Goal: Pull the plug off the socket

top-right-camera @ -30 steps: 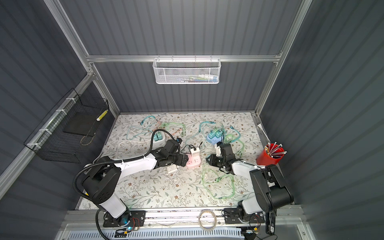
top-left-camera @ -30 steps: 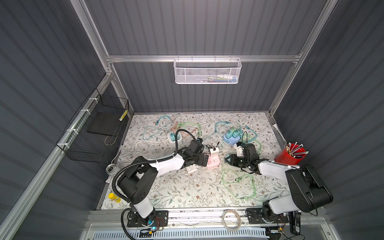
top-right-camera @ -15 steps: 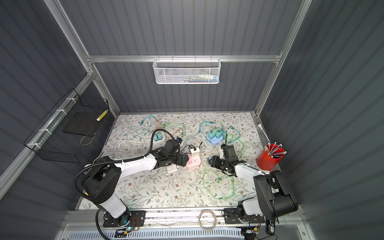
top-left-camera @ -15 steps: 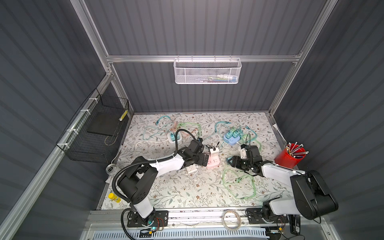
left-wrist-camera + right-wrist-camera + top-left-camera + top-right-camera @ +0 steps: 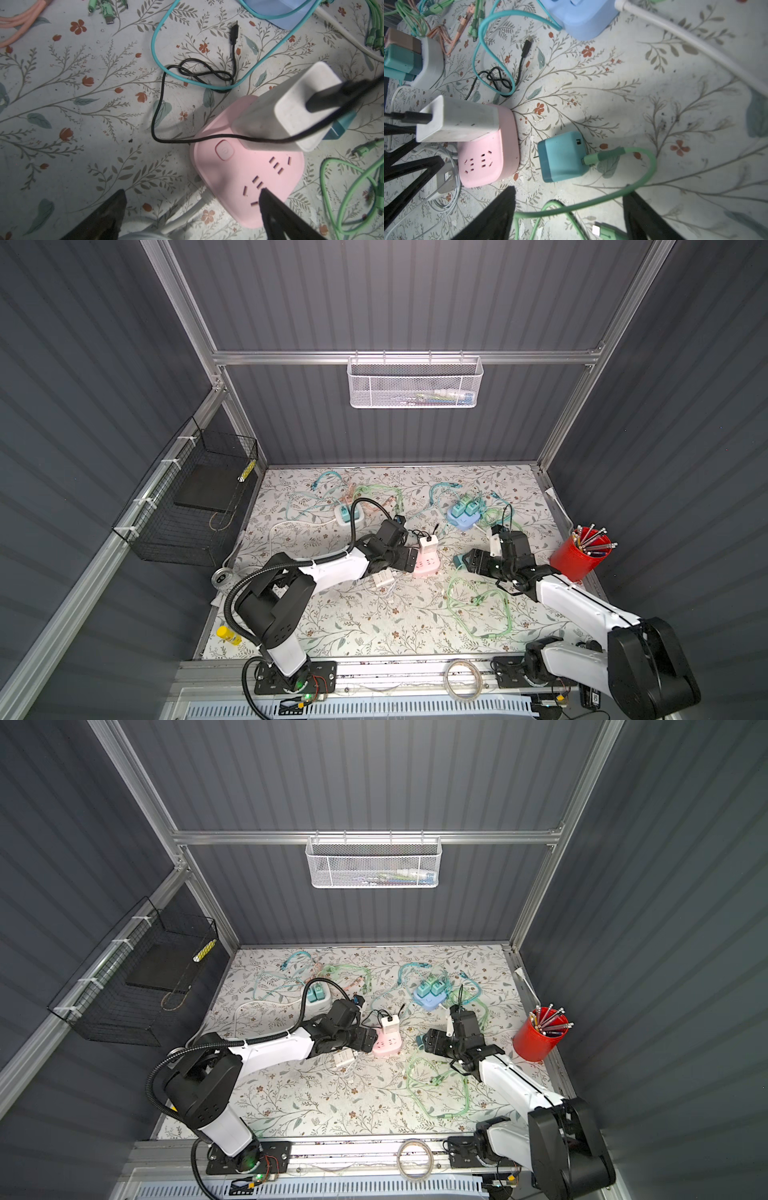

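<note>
The pink socket lies mid-table with a white charger standing plugged into it. A teal plug lies on its side on the cloth just beside the socket, prongs bare and pointing at it, with a green cable in its port. My right gripper is open just behind the plug, and the green cable crosses between its fingers. My left gripper is open, one finger over the socket's near corner, the other beside it over the cloth.
A blue socket block with teal plugs and a white one sit farther back among loose cables. A white adapter lies under the left arm. A red pen cup stands at the right edge and a black wire basket hangs at the left.
My right gripper has gone from shut to open and let go of the teal plug, which now lies on the cloth. The left gripper has stayed at the pink socket.
</note>
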You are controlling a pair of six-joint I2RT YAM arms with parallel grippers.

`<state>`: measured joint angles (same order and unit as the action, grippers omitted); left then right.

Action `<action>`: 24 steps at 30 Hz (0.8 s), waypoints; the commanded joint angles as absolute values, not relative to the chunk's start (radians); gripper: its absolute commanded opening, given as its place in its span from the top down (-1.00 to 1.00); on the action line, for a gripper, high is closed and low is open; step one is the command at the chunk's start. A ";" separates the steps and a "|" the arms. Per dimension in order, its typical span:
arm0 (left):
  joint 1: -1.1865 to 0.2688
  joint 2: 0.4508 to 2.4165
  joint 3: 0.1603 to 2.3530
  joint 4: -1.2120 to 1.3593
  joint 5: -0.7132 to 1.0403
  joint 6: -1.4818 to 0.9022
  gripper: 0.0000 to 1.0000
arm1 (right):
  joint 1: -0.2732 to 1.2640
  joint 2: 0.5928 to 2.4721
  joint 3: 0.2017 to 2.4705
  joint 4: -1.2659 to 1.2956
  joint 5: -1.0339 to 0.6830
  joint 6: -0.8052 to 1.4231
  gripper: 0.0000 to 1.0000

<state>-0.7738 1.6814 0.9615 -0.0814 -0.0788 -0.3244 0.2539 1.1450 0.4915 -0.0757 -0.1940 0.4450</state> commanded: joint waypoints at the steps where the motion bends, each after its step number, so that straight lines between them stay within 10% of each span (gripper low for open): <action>1: -0.778 1.669 0.959 -0.089 -0.090 -0.308 -0.99 | 0.252 1.097 0.490 -0.067 -0.188 0.412 -0.98; 24: -0.778 1.646 0.939 -0.083 -0.112 -0.315 -1.00 | 0.532 1.108 0.547 0.016 0.029 0.268 -0.98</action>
<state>-0.7738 1.6810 0.9535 -0.0811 -0.0948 -0.3248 0.4911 1.0737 0.5079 -0.0025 -0.0437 0.3145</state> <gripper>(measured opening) 0.997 0.991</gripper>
